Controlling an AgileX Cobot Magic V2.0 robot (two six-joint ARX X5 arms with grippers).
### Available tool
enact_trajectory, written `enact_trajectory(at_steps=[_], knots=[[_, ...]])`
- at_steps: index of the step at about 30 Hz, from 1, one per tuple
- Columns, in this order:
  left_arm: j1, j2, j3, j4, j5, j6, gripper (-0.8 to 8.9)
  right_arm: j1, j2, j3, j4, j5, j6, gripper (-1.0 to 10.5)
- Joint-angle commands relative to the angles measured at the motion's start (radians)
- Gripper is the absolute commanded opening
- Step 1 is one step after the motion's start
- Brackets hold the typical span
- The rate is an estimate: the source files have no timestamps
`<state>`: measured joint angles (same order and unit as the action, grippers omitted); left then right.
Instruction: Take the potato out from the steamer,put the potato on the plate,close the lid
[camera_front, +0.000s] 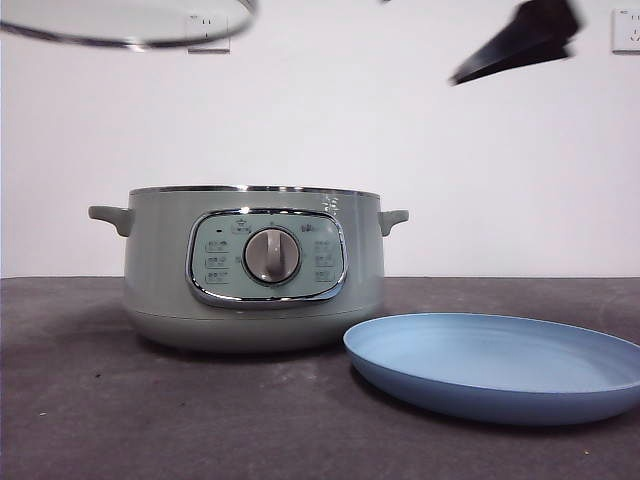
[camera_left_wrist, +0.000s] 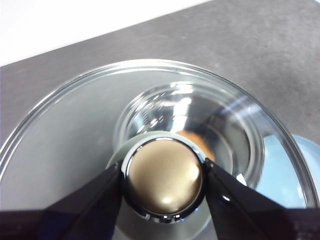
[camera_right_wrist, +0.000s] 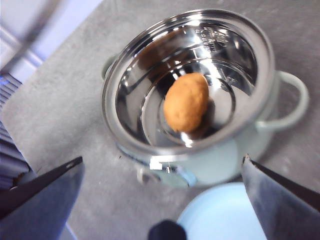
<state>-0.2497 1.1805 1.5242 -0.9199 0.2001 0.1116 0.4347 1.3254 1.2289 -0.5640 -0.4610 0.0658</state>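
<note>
Right wrist view: potato (camera_right_wrist: 186, 102) in steamer (camera_right_wrist: 220, 160), below wide-spread right gripper (camera_right_wrist: 162, 200).

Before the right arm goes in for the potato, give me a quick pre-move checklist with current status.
1. Lid off the steamer, held high by the left gripper on its knob: ok.
2. Potato visible in the steamer, unobstructed: ok.
3. Right gripper open, empty, above the steamer: ok.
4. Plate beside the steamer, nothing on it: ok.
5. Grip firmness on knob: cannot tell.
</note>
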Motion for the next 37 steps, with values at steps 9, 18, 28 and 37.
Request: enact_trajectory(at_steps=[9, 18, 28, 37], knots=[[0.037, -0.198, 0.021, -0.112, -0.043, -0.007, -0.09, 0.172, 0.462, 0.431, -0.036, 0.187, -0.042, 6.6], [0.037, -0.27, 0.021, -0.139, -0.043, -0.012, -0.09, 0.243, 0.695, 0.574, -0.04, 0.383, -0.084, 6.6], [0.037, -0.278, 0.021, -0.166, -0.042, -0.011, -0.09, 0.254, 0.778, 0.574, -0.039, 0.42, -0.082, 6.6], [0.037, -0.278, 0.021, -0.166, -0.04, -0.011, -0.09, 0.254, 0.808, 0.574, -0.045, 0.417, -0.064, 6.0]])
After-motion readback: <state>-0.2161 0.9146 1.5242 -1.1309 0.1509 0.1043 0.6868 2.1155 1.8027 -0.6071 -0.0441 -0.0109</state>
